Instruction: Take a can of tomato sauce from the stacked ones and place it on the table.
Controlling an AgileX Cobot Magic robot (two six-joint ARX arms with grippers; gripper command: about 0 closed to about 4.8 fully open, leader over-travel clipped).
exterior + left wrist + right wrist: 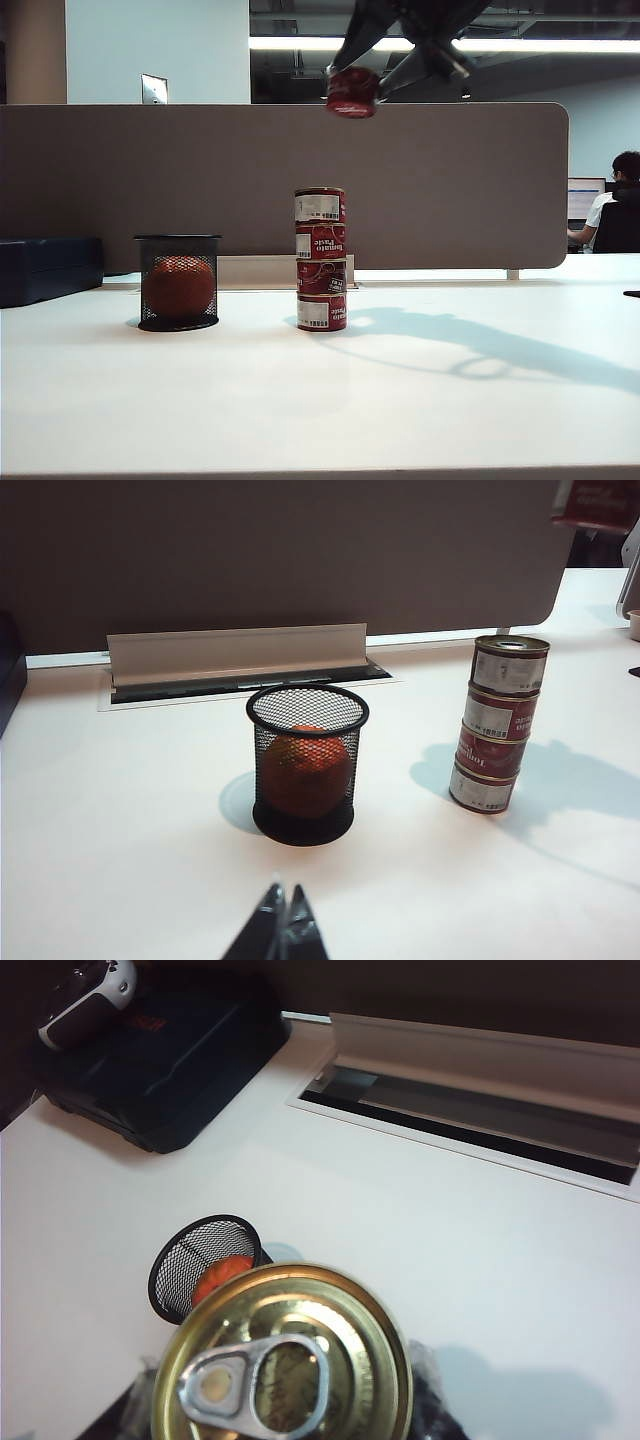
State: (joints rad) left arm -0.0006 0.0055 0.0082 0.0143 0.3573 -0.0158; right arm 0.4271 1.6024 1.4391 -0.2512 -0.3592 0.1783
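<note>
The stacked ones (320,258) are several red tomato-paste tins standing in one column on the white table (420,400), also seen in the left wrist view as a stack (500,723). High above that stack, in front of the partition's top edge, my right gripper (354,72) is shut on a can of tomato sauce (351,95), held slightly tilted. In the right wrist view this can's gold pull-tab lid (282,1355) fills the space between the dark fingers (432,1400). My left gripper (284,905) is shut and holds nothing, low over the table in front of the mesh cup.
A black mesh cup (178,282) with an orange ball inside stands left of the stack. A dark blue case (50,268) lies at the far left. The grey-brown partition (200,170) and a cable slot (235,665) close the back edge. A person (615,205) sits beyond.
</note>
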